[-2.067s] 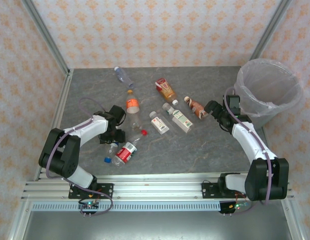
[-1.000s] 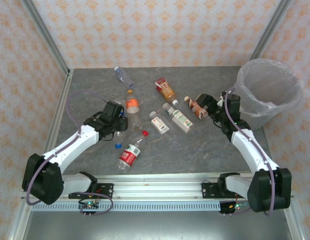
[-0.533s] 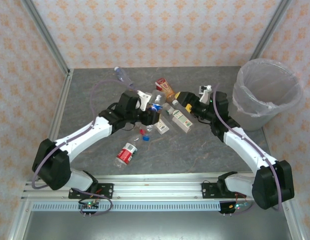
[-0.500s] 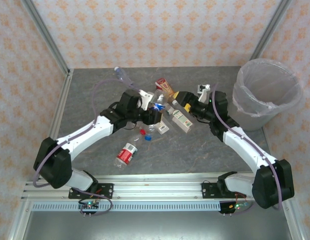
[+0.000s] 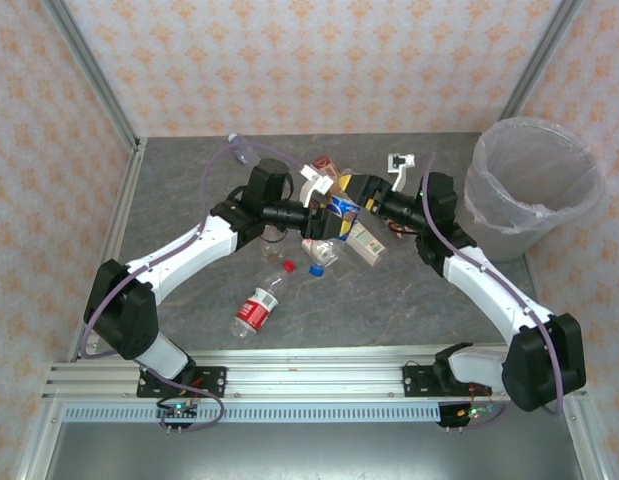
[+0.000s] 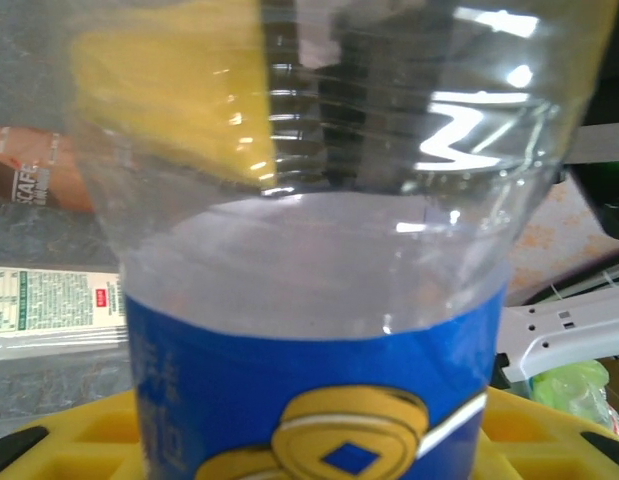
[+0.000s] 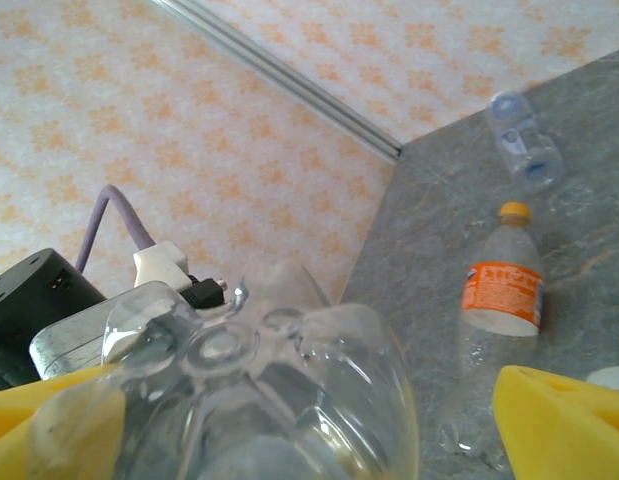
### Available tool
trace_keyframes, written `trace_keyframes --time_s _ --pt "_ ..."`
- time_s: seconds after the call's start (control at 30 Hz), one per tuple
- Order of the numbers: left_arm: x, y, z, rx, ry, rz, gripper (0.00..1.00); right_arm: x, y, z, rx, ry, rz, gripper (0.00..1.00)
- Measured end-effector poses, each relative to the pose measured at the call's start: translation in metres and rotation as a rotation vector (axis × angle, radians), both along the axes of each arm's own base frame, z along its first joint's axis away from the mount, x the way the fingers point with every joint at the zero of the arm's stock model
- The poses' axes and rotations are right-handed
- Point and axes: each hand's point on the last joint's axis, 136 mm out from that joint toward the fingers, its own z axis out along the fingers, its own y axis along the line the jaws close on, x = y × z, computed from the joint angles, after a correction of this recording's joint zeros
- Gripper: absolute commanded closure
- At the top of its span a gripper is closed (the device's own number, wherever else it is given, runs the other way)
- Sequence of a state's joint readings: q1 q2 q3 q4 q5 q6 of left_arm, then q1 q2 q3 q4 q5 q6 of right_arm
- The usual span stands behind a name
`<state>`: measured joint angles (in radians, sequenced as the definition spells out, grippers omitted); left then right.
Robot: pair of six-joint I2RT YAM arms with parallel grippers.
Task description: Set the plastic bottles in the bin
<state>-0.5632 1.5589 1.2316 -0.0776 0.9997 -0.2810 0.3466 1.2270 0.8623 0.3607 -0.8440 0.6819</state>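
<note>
My left gripper [image 5: 327,216] is shut on a clear plastic bottle with a blue label [image 5: 341,208], held above the middle of the table. The same bottle [image 6: 319,300] stands in the left gripper [image 6: 319,445] in the left wrist view. My right gripper [image 5: 357,190] meets it from the right, open, its yellow fingers [image 7: 564,425] on either side of the bottle's clear base [image 7: 269,400]; a gap shows on the right side. The bin [image 5: 504,225] stands at the far right. On the table lie other plastic bottles: red-labelled [image 5: 253,311], white-green [image 5: 364,243], orange-labelled [image 7: 501,295].
A brown bottle [image 5: 324,168] and a clear bottle [image 5: 243,150] lie toward the back. Another white-labelled bottle [image 5: 322,252] lies under the grippers. A red cap [image 5: 288,266] sits on the red-labelled bottle and a blue cap [image 5: 315,270] on the held bottle.
Both arms have swung to the middle. The left gripper carried the blue-labelled bottle up and to the right, and the right gripper came in around its base.
</note>
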Motion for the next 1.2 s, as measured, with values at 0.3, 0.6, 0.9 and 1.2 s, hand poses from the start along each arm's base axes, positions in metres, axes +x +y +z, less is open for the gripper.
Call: trace_keyframes --time_s 0.3,0.6,0.9,1.2 --pt "0.0 -0.003 0.002 -0.008 0.013 -0.016 0.5 -0.003 0.005 0.01 0.012 -0.059 0.048 0.52" --pt "0.0 -0.005 0.005 -0.006 0.003 -0.019 0.31 -0.004 0.002 0.014 -0.006 -0.097 0.027 0.64" --pt "0.002 -0.002 0.004 0.035 -0.019 -0.007 0.0 0.012 -0.016 -0.011 -0.121 -0.028 -0.121 0.68" --pt "0.015 0.031 0.01 0.115 -0.117 0.226 0.0 0.034 -0.05 -0.011 -0.276 -0.001 -0.313 0.71"
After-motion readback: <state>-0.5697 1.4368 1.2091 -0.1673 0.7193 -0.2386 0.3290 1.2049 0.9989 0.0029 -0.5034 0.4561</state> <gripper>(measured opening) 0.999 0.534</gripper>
